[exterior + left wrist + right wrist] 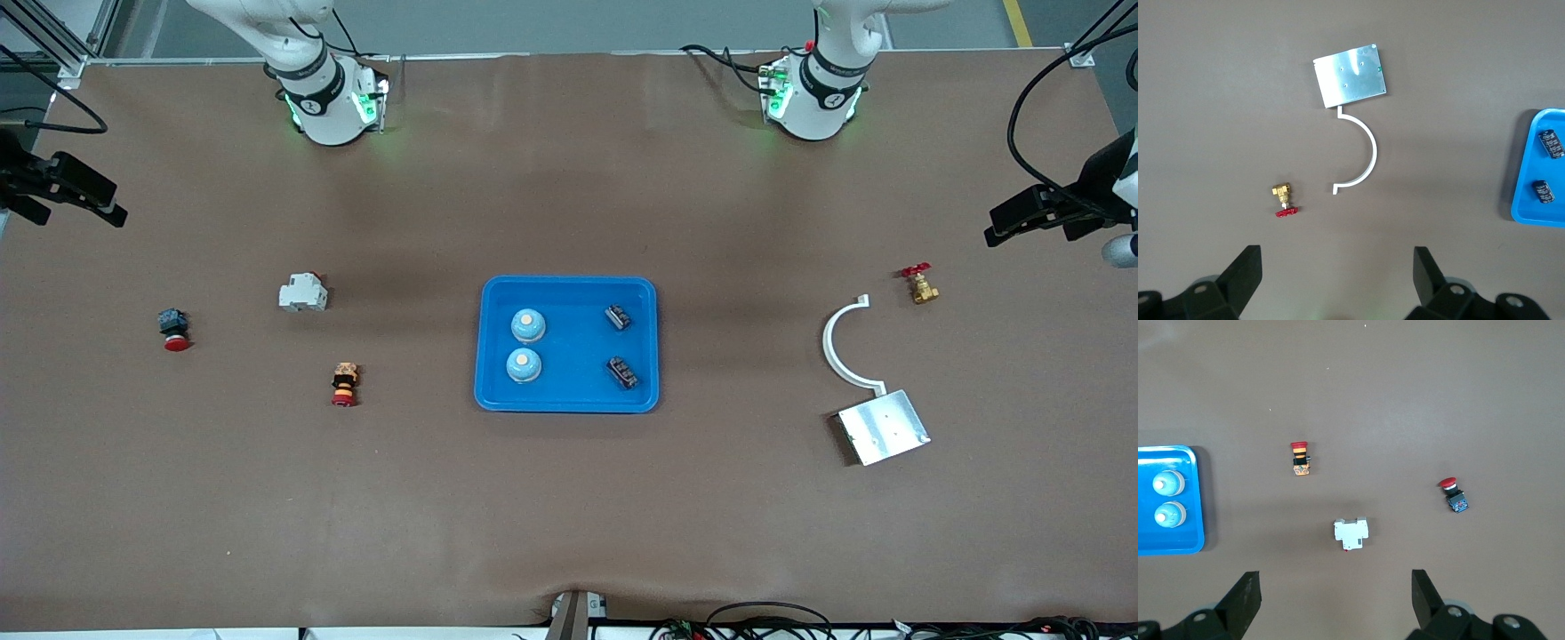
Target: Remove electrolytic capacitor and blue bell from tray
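A blue tray lies in the middle of the table. In it are two light-blue bells, toward the right arm's end. Two black capacitors lie in it toward the left arm's end. My left gripper hangs open and empty over the left arm's end of the table. Its wrist view shows its fingers wide apart, with the capacitors in the tray's edge. My right gripper hangs open and empty over the right arm's end. It shows spread, with the bells in view.
Toward the right arm's end lie a white breaker, a blue-and-red push button and an orange-and-red button. Toward the left arm's end lie a brass valve, a white curved bracket and a metal plate.
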Robot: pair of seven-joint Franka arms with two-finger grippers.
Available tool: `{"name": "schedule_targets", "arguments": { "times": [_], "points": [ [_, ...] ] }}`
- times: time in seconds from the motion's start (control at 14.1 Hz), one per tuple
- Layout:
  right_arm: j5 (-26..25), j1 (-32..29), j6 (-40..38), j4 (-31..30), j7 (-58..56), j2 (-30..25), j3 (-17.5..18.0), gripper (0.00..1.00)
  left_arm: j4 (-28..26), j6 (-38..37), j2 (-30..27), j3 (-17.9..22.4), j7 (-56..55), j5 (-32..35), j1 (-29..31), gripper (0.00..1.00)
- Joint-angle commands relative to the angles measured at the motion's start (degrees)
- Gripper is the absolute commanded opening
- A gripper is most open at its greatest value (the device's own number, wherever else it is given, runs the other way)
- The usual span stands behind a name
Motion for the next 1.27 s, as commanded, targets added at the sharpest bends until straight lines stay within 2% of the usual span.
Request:
{"name": "schedule_targets", "arguments": {
  "times": [0.0,0.92,1.06,1.2],
  "points": [
    [0.5,-1.0,0.8,-1.0,-0.9,-1.1,0.6,1.00,-0.3,0.1,-0.4,0.1,1.2,-1.2,0.4,1.00],
    [-0.1,-1.0,0.9,-1.9,-0.2,-1.1,0.8,1.00,-0.2,-0.1,0.7,-0.2,0.6,-1.4,1.6,1.00],
    [0.1,-0.7,1.5,-2.5,1.0,-1.2,0.9,1.00,-0.2,-0.3,1.2,-0.3,-2.5,-4.3,1.2,1.00],
    [0.1,0.1,1.6,-2.8,3.3,-1.2,1.2,1.00,-0.2,-0.4,2.1,-0.6,-11.0,-6.3,0.0,1.00]
  ]
}}
